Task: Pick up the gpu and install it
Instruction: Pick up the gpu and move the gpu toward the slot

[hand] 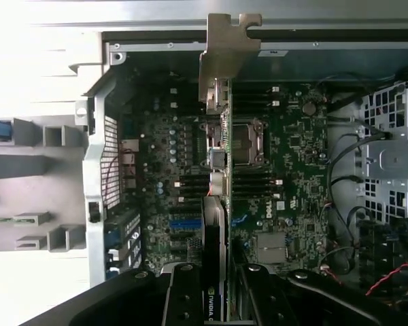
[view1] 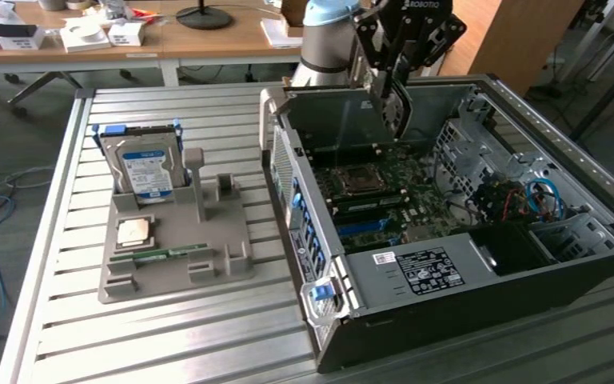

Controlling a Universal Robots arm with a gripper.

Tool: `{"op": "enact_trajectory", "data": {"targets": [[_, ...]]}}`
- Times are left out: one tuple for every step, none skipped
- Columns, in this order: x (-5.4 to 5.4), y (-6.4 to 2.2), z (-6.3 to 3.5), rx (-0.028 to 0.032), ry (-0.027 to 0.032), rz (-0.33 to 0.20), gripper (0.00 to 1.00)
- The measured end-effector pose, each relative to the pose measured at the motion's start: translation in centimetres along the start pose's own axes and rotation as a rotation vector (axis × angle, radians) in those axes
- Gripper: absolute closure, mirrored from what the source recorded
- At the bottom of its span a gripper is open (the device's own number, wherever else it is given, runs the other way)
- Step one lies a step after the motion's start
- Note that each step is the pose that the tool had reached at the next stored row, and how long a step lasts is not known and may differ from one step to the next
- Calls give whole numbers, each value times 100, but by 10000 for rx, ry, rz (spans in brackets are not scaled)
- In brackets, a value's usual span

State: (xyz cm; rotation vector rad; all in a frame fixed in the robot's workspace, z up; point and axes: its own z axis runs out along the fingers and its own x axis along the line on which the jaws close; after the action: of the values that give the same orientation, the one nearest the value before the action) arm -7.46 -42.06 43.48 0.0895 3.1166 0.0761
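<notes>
Showing in white on the black gripper (view1: 395, 88) is the word "ROBOTIQ". The green board (hand: 292, 156) inside the computer case (view1: 446, 320) is showing "DELL". The gpu (hand: 216, 224) is showing "NVIDIA" on its thin edge, right between the fingers (hand: 183, 299). The gripper is pinching the gpu from both sides. The gpu is hanging over the open case, above the green board, with its silver bracket (hand: 226, 54) at the end away from the fingers. The card is facing the wrist camera edge-on, so its flat sides are hiding there. The arm is getting cut off at the picture's edge. A white sticker (view1: 427, 270) on a box in the case is carrying print too small to read, and so is the blue and white label on the hard drive (view1: 145, 168). The drive is standing in a gray holder (view1: 221, 264) on the metal table (view1: 157, 336), beside a square chip (view1: 137, 232) and a thin green memory stick (view1: 160, 254). Blue cables (view1: 542, 196) are curling inside the case. A wooden desk (view1: 211, 44) is standing behind.
</notes>
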Motion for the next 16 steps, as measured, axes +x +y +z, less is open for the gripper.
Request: {"op": "enact_trajectory", "data": {"targets": [[-28, 2, 0, 0, 0, -1, 73], [-57, 3, 1, 0, 0, 0, 73], [-89, 5, 2, 0, 0, 1, 73], [-124, 7, 3, 0, 0, 1, 73], [-158, 9, 4, -1, 0, -1, 73], [-191, 11, 5, 0, 0, -1, 73], [-224, 13, 6, 0, 0, 1, 73], [-258, 15, 6, -1, 0, 1, 73], [-293, 17, 7, 0, 0, 0, 73], [-331, 19, 8, -1, 0, -1, 73], [-363, 21, 9, 0, 0, 1, 73], [-394, 22, 9, 0, 0, 1, 73], [-428, 24, 10, 0, 0, 0, 73], [-458, 26, 11, 0, 1, -1, 73], [-487, 27, 12, 0, 0, 0, 73], [-514, 29, 13, -1, 0, 1, 73]]}}
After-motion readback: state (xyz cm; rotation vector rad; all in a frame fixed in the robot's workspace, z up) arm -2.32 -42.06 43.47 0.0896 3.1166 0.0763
